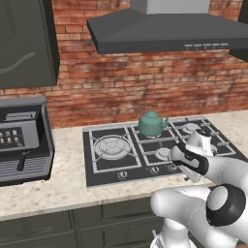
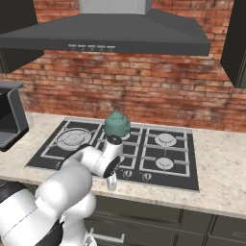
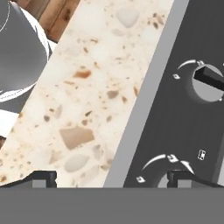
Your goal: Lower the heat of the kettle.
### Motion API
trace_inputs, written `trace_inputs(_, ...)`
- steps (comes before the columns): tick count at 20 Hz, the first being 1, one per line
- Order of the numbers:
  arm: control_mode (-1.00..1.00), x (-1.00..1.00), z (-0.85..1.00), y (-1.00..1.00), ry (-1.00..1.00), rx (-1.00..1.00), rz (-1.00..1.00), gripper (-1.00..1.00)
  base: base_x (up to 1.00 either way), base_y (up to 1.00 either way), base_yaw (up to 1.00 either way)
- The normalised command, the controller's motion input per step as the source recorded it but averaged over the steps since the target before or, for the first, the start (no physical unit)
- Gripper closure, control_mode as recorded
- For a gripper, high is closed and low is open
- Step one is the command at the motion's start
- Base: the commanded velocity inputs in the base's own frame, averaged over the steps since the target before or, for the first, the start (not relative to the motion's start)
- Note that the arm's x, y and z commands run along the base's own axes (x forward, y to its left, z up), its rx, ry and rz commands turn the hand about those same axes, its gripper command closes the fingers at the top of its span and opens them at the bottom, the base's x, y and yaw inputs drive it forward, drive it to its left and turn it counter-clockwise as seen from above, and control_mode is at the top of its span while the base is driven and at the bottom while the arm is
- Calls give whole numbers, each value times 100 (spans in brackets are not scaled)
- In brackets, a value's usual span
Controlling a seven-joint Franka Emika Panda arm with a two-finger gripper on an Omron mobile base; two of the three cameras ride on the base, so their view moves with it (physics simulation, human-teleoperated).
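Low centre of the right base frame, gripper [image 2: 111, 182] hangs over the stove's [image 2: 182, 163] front edge, jaws apart, empty. Kettle [image 2: 117, 124] sits on a rear burner. Approach step, by my reading; next, settle onto the right knob [image 3: 209, 82] and turn it down.

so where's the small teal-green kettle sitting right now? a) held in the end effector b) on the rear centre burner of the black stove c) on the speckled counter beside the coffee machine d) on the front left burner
b: the small teal-green kettle stands on the rear centre burner of the black gas stove, clear of the end effector down at the front knobs.
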Motion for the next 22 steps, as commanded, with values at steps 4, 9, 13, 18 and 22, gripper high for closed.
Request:
trace_inputs(4,-100,44,0,0,0,1,3,-100,0,0,0)
trace_inputs(9,-100,50,0,0,0,1,0,-100,0,0,0)
trace_inputs(13,-100,19,-4,0,0,0,0,-100,0,0,0)
trace_inputs(18,-100,0,-20,0,0,0,0,-100,0,0,0)
trace_inputs(22,-100,0,-20,0,0,0,0,-100,0,0,0)
